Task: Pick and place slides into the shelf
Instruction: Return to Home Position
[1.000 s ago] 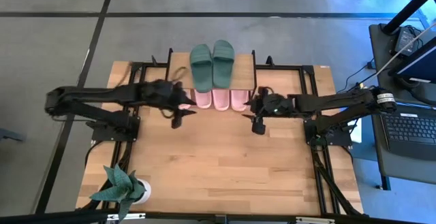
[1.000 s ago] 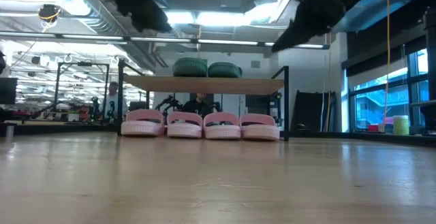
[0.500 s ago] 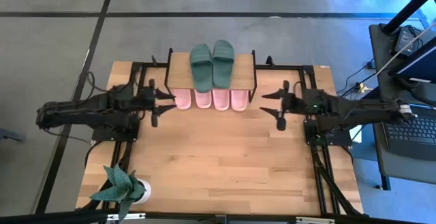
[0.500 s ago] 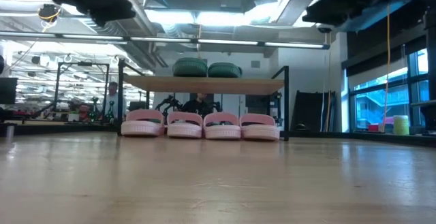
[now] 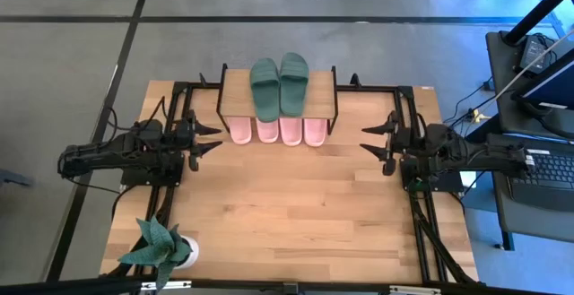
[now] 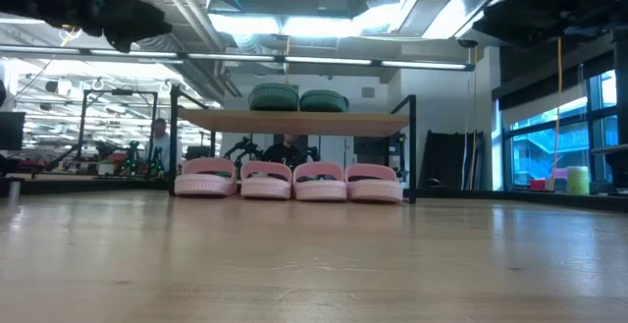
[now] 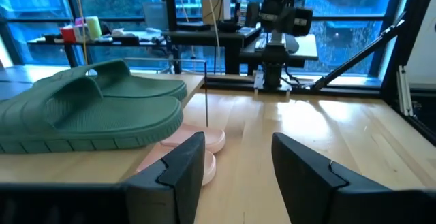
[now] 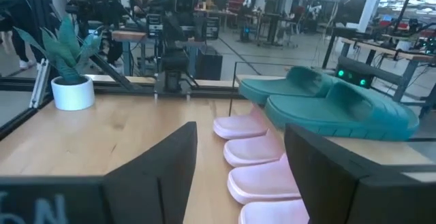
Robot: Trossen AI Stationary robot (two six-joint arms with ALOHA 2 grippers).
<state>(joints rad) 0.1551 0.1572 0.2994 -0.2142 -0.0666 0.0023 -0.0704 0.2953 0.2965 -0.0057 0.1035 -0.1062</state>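
The shelf stands at the table's far edge. Two dark green slides lie side by side on its plank top. Several light pink slides sit in a row under the plank on the tabletop, heels toward the near edge. My left gripper is open, raised near the table's left side, left of the shelf. My right gripper is open, raised near the right side, right of the shelf. Both hold nothing. The wrist views show the green slides and pink slides.
A potted plant in a white pot stands at the table's near left corner. Black frame rails run along both table sides. The wooden tabletop spreads between the arms. A laptop sits on a side desk to the right.
Both arms have drawn back from the shelf: the left gripper toward the table's left edge, the right gripper toward the right edge. In the low view both have risen out of the middle of the picture. The slides have stayed in place.
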